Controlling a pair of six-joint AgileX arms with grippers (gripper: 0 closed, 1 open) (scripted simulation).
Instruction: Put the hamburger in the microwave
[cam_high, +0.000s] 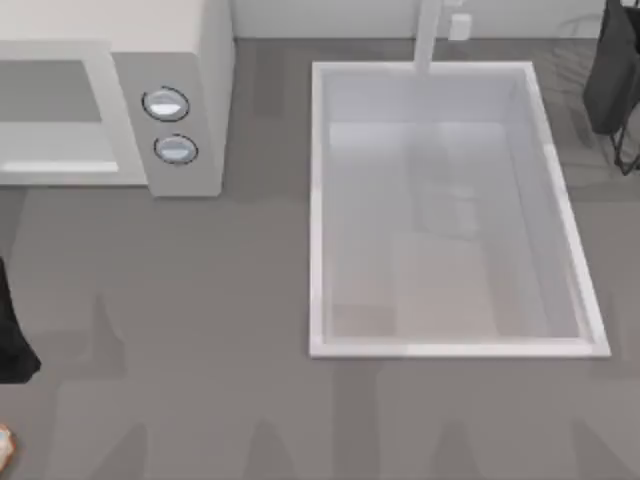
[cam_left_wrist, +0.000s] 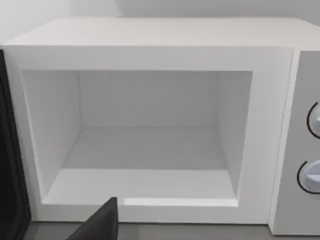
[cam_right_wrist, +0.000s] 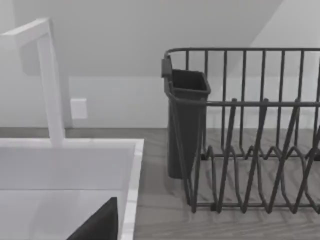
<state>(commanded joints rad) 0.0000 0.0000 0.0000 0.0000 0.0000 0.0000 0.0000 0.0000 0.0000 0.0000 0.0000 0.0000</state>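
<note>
Closest to the left wrist camera, a dark wedge of the left gripper points at the microwave; whether it is apart or together cannot be told. From above, the left arm is a dark shape at the table's left edge. Below it, at the bottom-left corner, lies a small pale-tan sliver, possibly the hamburger, too cut off to be sure and well apart from the microwave. At the table's back left the microwave stands open, its dark door swung aside and its 2 knobs on the side panel. Right of it sits the white sink basin, with the faucet at its far rim. A dark wire dish rack with a cutlery holder stands right of the basin. A dark wedge of the right gripper hangs over the basin's rim, its state equally unreadable.
</note>
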